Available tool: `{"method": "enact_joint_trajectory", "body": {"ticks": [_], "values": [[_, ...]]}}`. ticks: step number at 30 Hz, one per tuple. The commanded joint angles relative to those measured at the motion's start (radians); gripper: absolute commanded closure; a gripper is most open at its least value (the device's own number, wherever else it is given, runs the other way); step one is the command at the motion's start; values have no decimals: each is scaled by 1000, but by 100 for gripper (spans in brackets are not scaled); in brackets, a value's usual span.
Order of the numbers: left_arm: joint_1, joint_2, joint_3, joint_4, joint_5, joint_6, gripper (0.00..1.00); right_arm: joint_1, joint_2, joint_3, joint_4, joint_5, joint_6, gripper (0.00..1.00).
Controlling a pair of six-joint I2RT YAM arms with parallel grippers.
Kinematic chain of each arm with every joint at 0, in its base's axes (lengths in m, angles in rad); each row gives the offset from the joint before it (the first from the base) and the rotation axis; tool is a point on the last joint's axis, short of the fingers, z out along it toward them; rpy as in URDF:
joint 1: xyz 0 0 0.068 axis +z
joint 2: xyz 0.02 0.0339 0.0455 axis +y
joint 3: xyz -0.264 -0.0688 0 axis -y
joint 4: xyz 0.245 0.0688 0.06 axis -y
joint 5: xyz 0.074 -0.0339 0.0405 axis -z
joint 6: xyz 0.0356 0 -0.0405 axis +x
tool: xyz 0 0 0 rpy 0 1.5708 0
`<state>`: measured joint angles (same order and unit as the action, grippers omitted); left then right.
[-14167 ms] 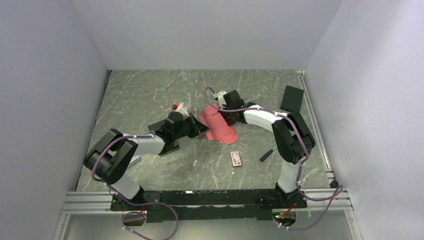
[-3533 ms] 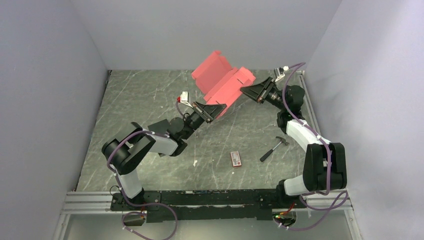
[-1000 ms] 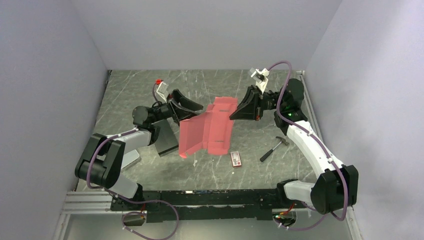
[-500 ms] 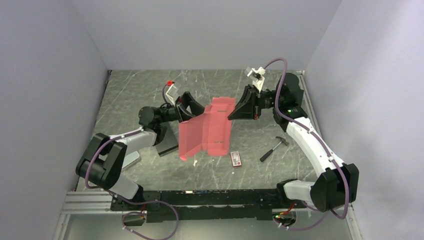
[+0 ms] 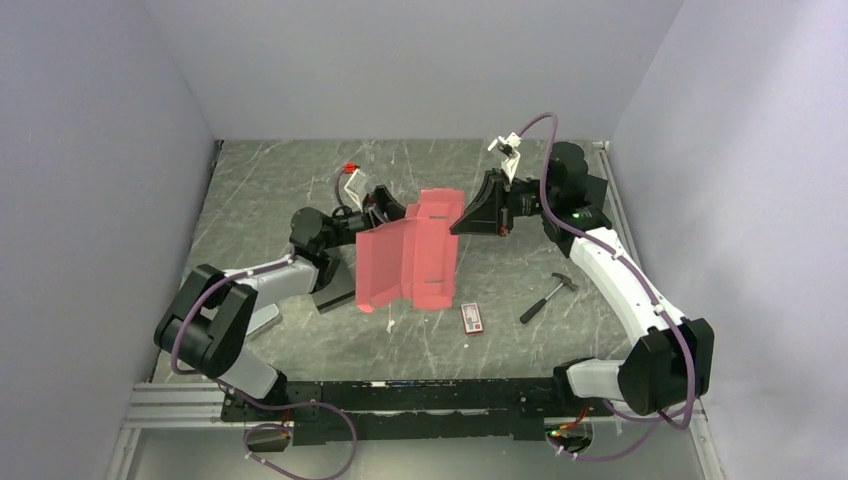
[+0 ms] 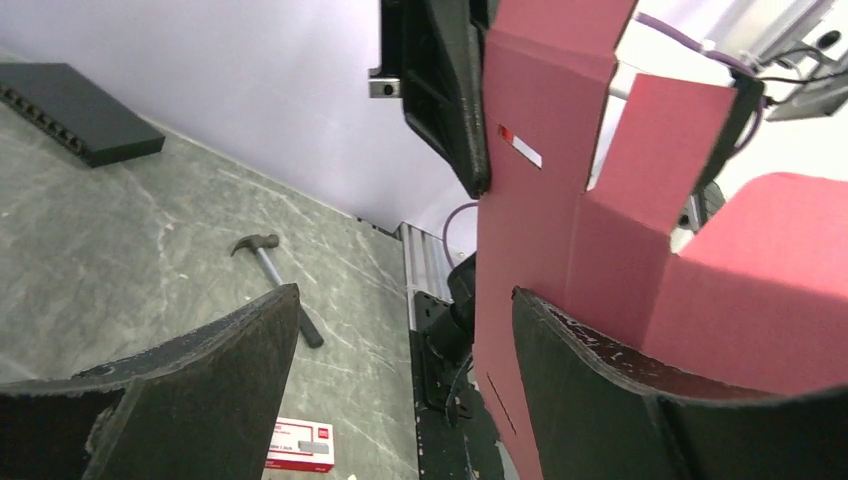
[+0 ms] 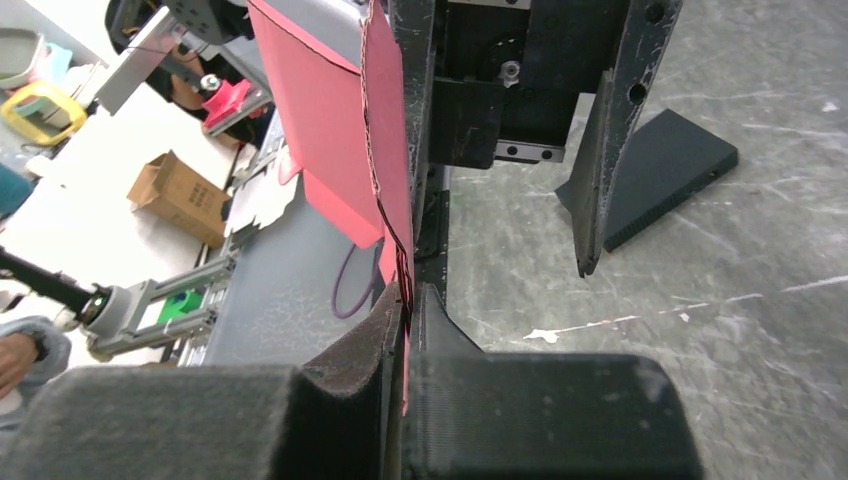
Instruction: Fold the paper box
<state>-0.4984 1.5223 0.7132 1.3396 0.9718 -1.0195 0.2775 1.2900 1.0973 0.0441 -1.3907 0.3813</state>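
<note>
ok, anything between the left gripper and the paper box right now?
Nothing visible. The open left gripper faces the paper box directly; the right gripper pinches its opposite side. The hammer lies on the table, well aside.

Before you: grey marbled tabletop (image 5: 270,190), scratched white; plain pale walls (image 5: 420,60) on three sides; even light.

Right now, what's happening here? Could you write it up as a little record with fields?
box: pink card sheet, flaps unfolded, held upright
right gripper: shut on one edge of the box
left gripper: open, beside the box, not gripping it
on the table: hammer, packet
folding: not finished
</note>
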Motion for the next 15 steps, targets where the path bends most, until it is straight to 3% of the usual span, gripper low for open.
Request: {"method": "enact_joint_trajectory", "body": {"ticks": [1, 6, 11, 15], "values": [[-37, -58, 32, -137, -47, 94, 18, -2, 13, 50, -105, 184, -139, 100], [-46, -100, 29, -271, -115, 133, 16, -8, 29, 35, -107, 265, -125, 100], [3, -168, -49, -287, -224, 76, 11, -69, 28, -2, -5, 179, -63, 100], [99, -275, -134, -333, -314, 56, 5, -90, -19, 25, -176, 227, -242, 100]]}}
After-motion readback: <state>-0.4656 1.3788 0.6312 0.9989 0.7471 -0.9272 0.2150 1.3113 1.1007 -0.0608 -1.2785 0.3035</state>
